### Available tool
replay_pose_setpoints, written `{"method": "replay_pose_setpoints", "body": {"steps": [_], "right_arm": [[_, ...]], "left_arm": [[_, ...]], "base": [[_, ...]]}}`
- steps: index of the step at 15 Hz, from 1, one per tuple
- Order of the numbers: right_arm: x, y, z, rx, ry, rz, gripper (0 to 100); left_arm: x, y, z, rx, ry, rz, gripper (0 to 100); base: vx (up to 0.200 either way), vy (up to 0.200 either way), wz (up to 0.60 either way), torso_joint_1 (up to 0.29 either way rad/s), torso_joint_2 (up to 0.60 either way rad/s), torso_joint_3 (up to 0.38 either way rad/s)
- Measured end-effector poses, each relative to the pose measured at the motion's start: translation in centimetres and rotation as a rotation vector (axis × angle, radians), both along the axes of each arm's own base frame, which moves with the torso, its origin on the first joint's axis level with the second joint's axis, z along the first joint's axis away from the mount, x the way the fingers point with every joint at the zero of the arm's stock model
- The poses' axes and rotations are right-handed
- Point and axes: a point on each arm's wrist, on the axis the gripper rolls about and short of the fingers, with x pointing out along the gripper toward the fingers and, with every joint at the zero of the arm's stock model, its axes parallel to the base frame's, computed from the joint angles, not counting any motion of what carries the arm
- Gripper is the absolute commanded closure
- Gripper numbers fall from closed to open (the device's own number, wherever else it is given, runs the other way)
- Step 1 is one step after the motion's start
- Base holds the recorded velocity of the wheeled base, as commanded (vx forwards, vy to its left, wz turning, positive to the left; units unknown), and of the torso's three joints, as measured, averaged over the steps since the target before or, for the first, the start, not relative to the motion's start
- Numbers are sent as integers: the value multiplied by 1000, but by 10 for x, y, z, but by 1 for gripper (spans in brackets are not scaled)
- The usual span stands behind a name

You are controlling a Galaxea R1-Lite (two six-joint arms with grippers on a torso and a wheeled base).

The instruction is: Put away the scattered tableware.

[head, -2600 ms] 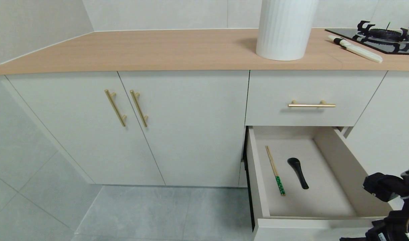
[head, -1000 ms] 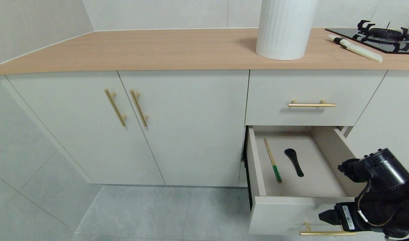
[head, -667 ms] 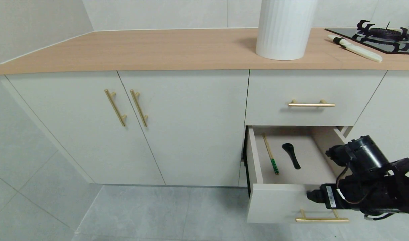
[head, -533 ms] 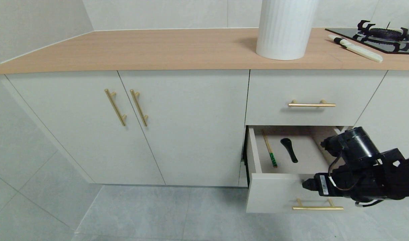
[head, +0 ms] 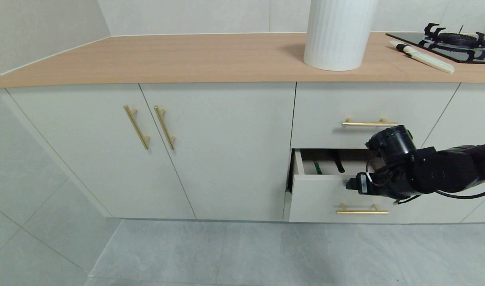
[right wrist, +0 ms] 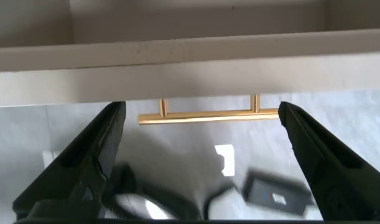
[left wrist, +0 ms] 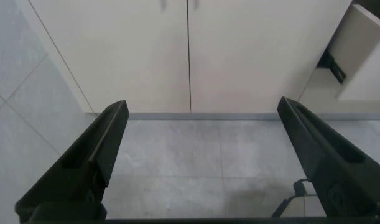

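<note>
The lower drawer point(head: 322, 196) stands a narrow gap short of shut. Through the gap I see the green tips of the chopsticks point(head: 317, 167) and the handle of the black spoon point(head: 338, 165) lying inside. My right gripper point(head: 351, 185) rests against the drawer front just above its gold handle point(head: 362, 211). In the right wrist view its fingers point(right wrist: 99, 155) are spread wide, with the drawer's top edge point(right wrist: 190, 65) and gold handle point(right wrist: 208, 116) close ahead. My left gripper point(left wrist: 203, 106) hangs open over the floor before the cabinet doors point(left wrist: 190, 56).
On the counter point(head: 187, 55) stand a tall white ribbed container point(head: 337, 35), a pale knife point(head: 422, 58) and a black hob point(head: 457, 41). The upper drawer point(head: 369, 115) is shut. Two cabinet doors point(head: 155, 147) with gold handles are shut. Grey tiled floor point(head: 167, 254) lies below.
The lower drawer has slid from wide out to nearly shut, with my right gripper moving in against its front. The chopsticks and spoon are now mostly hidden inside.
</note>
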Motion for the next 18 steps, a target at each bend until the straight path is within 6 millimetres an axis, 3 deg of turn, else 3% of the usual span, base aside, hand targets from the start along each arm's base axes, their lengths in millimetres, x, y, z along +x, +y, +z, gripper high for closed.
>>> {"method": "replay_pose_setpoints", "body": {"steps": [6, 13, 18], "right_arm": [[25, -3, -2, 32, -88, -32, 0], [50, -12, -21, 96, -347, -67, 0], [58, -13, -38, 96, -372, -85, 0]], "left_arm": [[0, 0, 0, 0, 0, 0, 0], [0, 0, 0, 0, 0, 0, 0], [0, 0, 0, 0, 0, 0, 0]], "base": [[0, 0, 0, 0, 0, 0], [0, 0, 0, 0, 0, 0], [0, 0, 0, 0, 0, 0]]}}
